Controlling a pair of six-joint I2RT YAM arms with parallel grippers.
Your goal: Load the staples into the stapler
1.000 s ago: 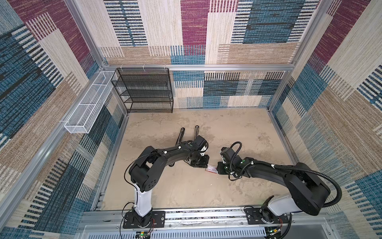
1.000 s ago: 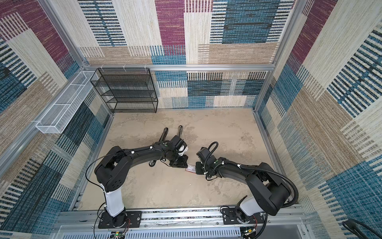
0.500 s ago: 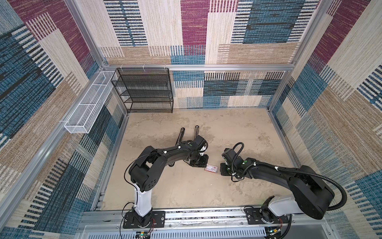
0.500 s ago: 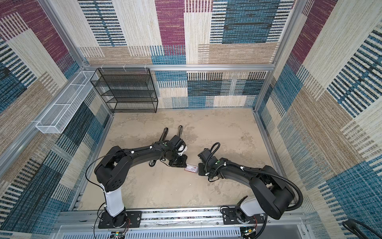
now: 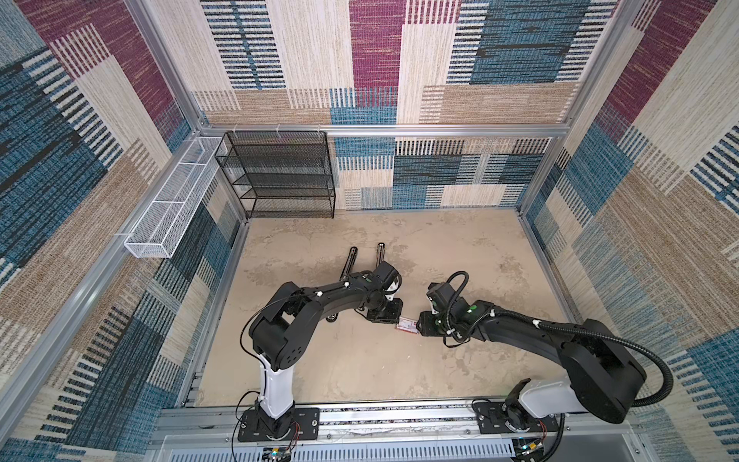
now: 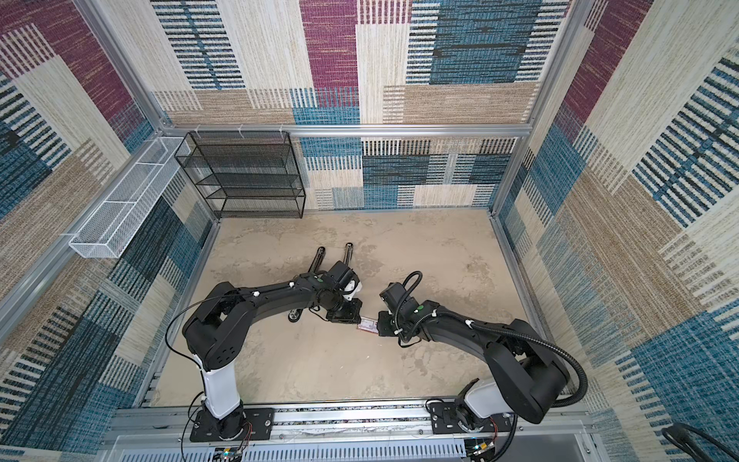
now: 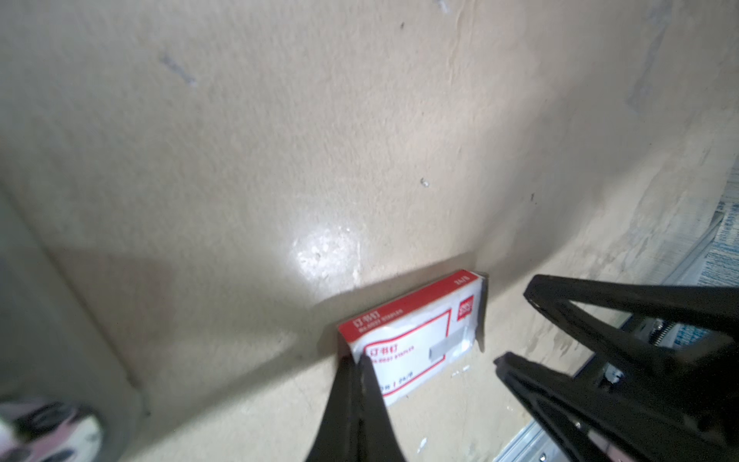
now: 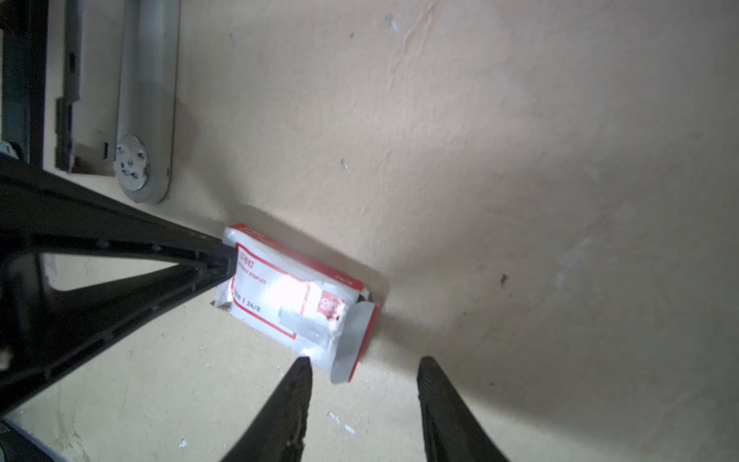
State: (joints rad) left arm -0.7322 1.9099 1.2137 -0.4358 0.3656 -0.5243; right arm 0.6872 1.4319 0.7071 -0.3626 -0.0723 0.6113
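The red-and-white staples box lies flat on the beige floor between my two grippers. My left gripper is shut, and its tips touch one end of the box. At the other end, a torn flap hangs loose from the box. My right gripper stands open just short of that flap with nothing between its fingers. The staples inside are hidden. The stapler lies opened in a V behind the left wrist.
A black mesh shelf stands at the back left and a white wire basket hangs on the left wall. Tiny silvery scraps lie on the floor by the right fingers. Carpeted walls close in the floor on three sides.
My right gripper's jaws have spread apart at the flap end of the box. The left gripper and the box have stayed in place.
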